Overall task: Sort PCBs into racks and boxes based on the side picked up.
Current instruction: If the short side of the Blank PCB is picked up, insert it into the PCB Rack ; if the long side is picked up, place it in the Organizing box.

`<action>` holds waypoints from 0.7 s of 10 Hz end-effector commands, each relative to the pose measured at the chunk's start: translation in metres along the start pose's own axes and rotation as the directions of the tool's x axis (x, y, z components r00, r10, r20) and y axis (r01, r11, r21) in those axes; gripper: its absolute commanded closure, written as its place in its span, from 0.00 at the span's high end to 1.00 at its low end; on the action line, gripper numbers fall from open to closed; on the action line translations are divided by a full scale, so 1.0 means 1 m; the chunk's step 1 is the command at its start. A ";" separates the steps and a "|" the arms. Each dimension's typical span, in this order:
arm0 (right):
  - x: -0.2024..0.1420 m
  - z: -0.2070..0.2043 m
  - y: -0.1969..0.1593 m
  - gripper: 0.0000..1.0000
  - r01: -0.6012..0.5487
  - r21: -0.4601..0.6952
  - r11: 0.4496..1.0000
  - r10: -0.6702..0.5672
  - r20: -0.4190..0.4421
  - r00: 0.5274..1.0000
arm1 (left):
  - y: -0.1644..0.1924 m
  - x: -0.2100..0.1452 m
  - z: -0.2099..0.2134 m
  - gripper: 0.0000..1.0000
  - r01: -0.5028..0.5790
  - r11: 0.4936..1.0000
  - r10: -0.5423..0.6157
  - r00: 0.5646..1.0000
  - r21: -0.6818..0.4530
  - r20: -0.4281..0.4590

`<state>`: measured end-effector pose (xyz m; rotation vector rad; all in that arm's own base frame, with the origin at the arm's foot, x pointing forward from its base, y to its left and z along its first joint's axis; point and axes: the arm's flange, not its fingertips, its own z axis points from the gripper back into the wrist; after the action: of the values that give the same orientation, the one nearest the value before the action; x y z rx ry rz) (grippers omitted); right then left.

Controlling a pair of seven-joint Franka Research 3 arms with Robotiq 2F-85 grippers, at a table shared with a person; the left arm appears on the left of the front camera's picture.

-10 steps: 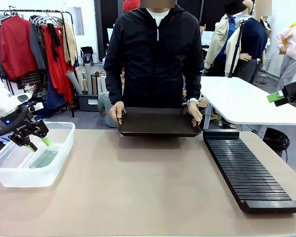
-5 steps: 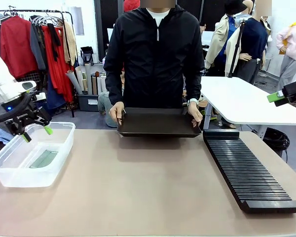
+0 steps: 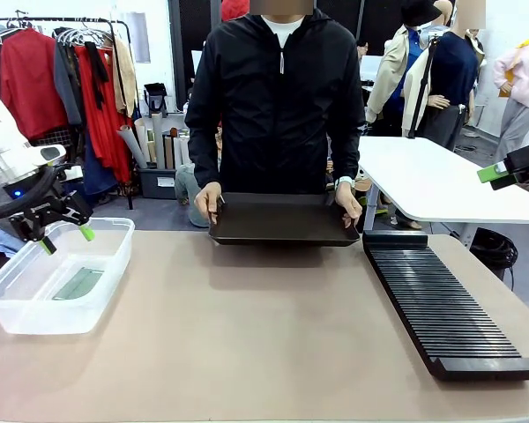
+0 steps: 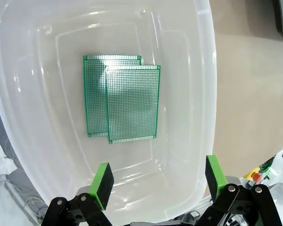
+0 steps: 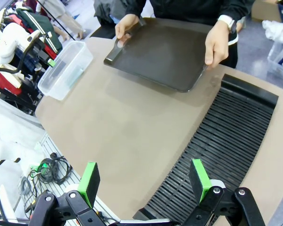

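Two green PCBs (image 4: 121,99) lie flat and overlapping on the floor of the clear box (image 4: 206,84). In the front view that box (image 3: 40,313) stands at the table's left, with the PCBs (image 3: 78,283) showing through it. My left gripper (image 3: 66,240) hangs above the box, open and empty; in its own wrist view, the left gripper (image 4: 158,181) looks straight down into it. The long black slotted rack (image 3: 441,304) lies along the right side with nothing in its slots. My right gripper (image 5: 144,180) is open and empty high above the rack (image 5: 217,136).
A person at the far side holds a dark empty tray (image 3: 282,218) by both ends, in the air over the table's far edge. A white table (image 3: 441,181) stands behind at the right. Bare tan tabletop (image 3: 247,335) lies between box and rack.
My left gripper rose from just inside the box to above its far rim, then stayed still. The person, tray and right arm have not moved.
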<state>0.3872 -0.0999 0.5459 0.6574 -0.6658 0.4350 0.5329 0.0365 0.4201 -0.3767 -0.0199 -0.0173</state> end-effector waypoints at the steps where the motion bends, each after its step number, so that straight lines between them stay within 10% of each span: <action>1: 0.000 -0.001 0.000 1.00 -0.003 -0.002 1.000 0.003 0.016 1.000 | 0.003 -0.002 0.000 1.00 0.008 1.000 -0.008 1.000 -0.002 0.011; 7: 0.000 -0.001 0.000 1.00 -0.003 -0.002 1.000 0.003 0.016 1.000 | 0.000 0.000 0.000 1.00 0.000 1.000 0.000 1.000 0.000 0.000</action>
<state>0.3872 -0.0999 0.5459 0.6574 -0.6658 0.4350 0.5329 0.0364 0.4201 -0.3766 -0.0202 -0.0175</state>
